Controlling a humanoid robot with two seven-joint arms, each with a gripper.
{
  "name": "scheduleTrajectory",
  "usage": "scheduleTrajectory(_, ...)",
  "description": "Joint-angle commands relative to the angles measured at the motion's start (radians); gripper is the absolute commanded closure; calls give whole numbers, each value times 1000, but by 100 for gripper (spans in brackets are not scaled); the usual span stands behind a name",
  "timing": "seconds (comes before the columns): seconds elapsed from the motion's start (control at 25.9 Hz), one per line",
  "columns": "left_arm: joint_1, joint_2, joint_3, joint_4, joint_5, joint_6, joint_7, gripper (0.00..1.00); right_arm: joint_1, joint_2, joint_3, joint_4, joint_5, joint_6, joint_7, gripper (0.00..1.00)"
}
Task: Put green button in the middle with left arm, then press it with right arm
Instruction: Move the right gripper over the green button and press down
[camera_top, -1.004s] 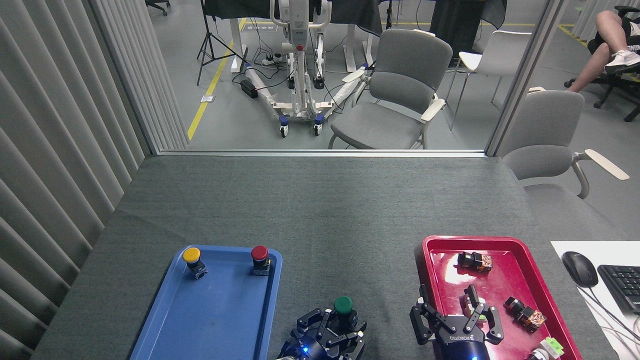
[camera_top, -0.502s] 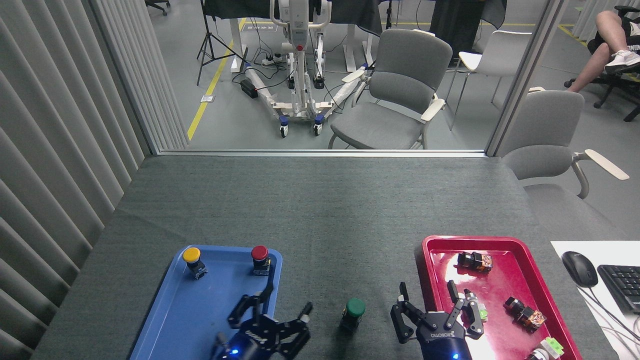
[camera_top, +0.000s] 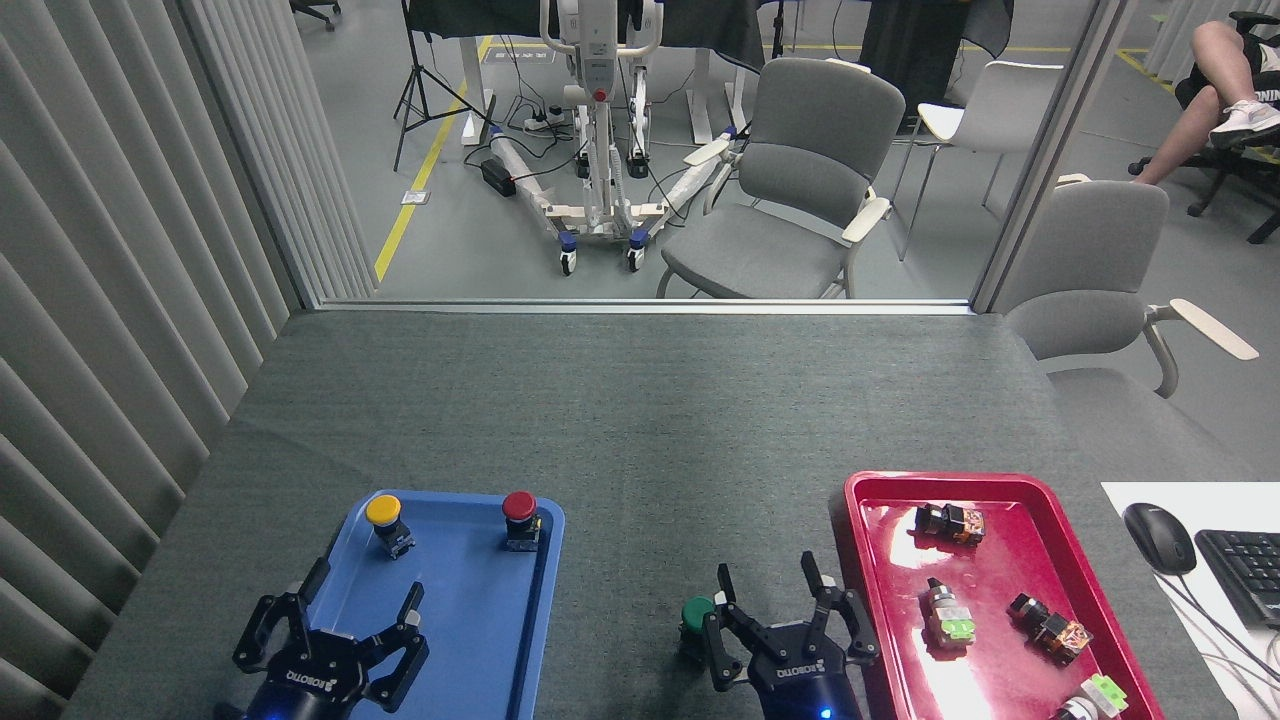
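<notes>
Head view. Right gripper (camera_top: 775, 610): black, two-fingered, marked ROBOTIQ, blue light at the wrist; fingers spread, holding nothing; stood over the bare tabletop (camera_top: 640, 420) between the two trays.

Green button (camera_top: 697, 612): round dark-green cap on a black base, upright on the grey tabletop; lay just beside the right gripper's left-hand finger, partly hidden by it; whether finger and cap touched could not be told.

Red tray (camera_top: 850, 500): just to the right of the right gripper, its near left rim partly covered by the gripper's right-hand finger; held several small switch parts.

Left gripper (camera_top: 335, 630): same make; fingers spread, empty; sat over the near left corner of the blue tray (camera_top: 470, 640), well apart from the green button.

Yellow button (camera_top: 384, 516) and red button (camera_top: 519, 512): both upright at the far end of the blue tray, beyond the left gripper, the red one farther to its right.

Mouse (camera_top: 1158, 536) and keyboard (camera_top: 1240, 570): far right of the right gripper, past the red tray.
</notes>
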Motion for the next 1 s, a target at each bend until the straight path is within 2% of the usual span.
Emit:
scheduleTrajectory(0.0, 1, 0, 23, 15, -4, 12, -2, 0, 0, 5, 43, 8, 1, 7, 0, 60)
scheduleTrajectory(0.04, 1, 2, 33, 27, -4, 10, -2, 0, 0, 6, 51, 9, 1, 7, 0, 72)
scheduleTrajectory(0.19, -5, 9, 36, 27, -4, -2, -2, 0, -2, 6, 77, 14, 14, 6, 3, 97)
scheduleTrajectory(0.23, -6, 11, 36, 24, -4, -4, -2, 0, -2, 6, 83, 16, 26, 7, 4, 100)
scheduleTrajectory(0.39, -29, 0, 37, 10, -4, 12, -1, 0, -3, 11, 86, 43, 41, 12, 6, 100)
scheduleTrajectory(0.77, -51, 39, 68, -37, 13, 30, 1, 0, -5, 11, 78, 147, 38, 38, 6, 100)
scheduleTrajectory(0.97, -46, 94, 68, 53, 55, 36, -1, 0, -5, 11, 74, 215, 32, 43, 4, 100)
